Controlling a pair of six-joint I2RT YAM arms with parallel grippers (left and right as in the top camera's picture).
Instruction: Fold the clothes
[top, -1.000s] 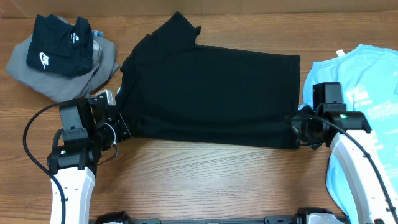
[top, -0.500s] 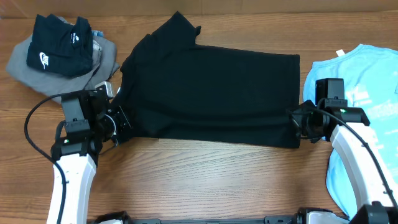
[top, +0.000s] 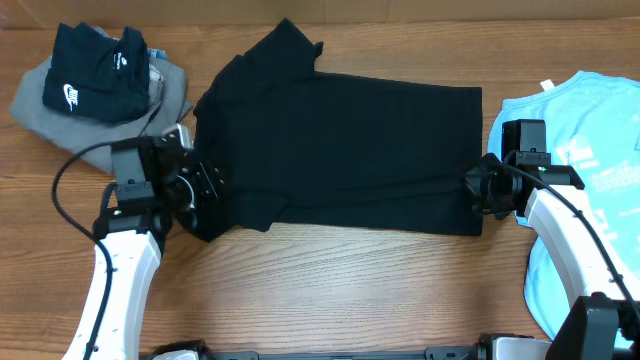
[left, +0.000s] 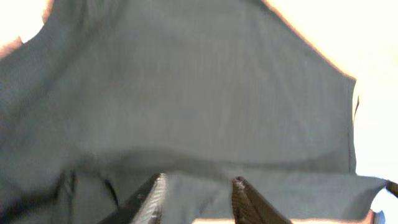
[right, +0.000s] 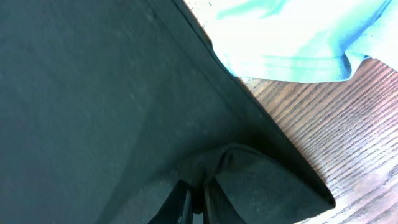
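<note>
At the near corners of the large plain black short-sleeved cotton T-shirt (top: 340, 150) spread mid wooden surface (top: 330, 290), the opening left pincer (top: 207, 188) and clamped right pincer (top: 473, 192) have crept toward the far edge, bunching the left corner, so the fold seems just begun.

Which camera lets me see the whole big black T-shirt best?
The overhead view: only there does the whole black T-shirt show, spread out from sleeve to hem. The left wrist view shows just part of the dark cloth and its edge beyond the left tool. The right wrist view shows only one edge bunched in the right tool.
</note>
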